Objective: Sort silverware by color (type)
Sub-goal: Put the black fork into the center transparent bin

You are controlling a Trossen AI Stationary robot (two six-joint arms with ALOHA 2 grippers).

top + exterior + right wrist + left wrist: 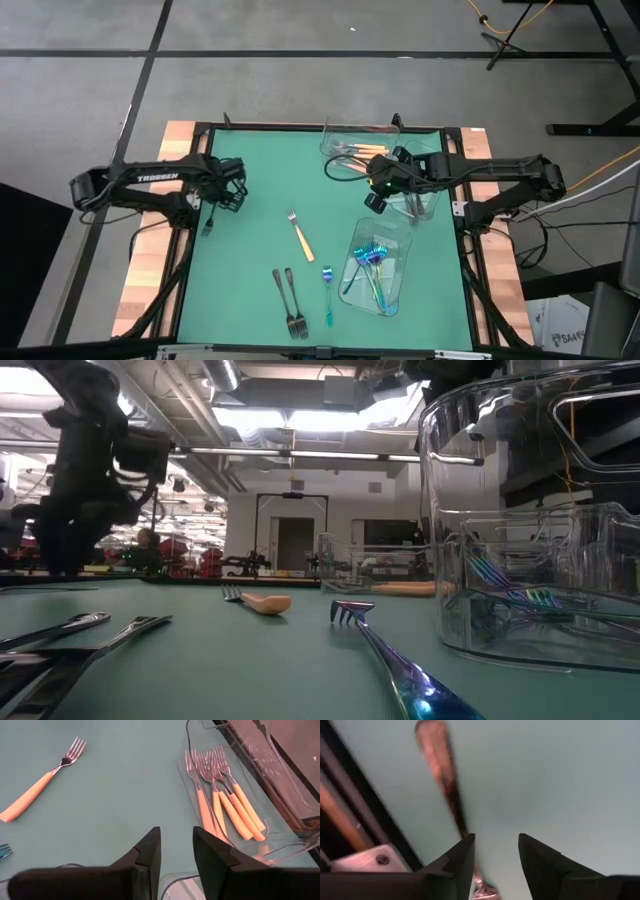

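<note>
Sorting is well along: orange forks [220,800] lie in one clear tray [385,135], iridescent ones [372,262] in another. Left on the green surface [260,190] are one orange fork [300,237], lengthwise with tines away from the front edge, three dark forks [290,302], and one teal fork [327,293]. Left gripper [495,865], fingers partly open, hovers over a dark fork [442,775] near the left edge; right gripper [175,855] stands partly open and empty by the trays
</note>
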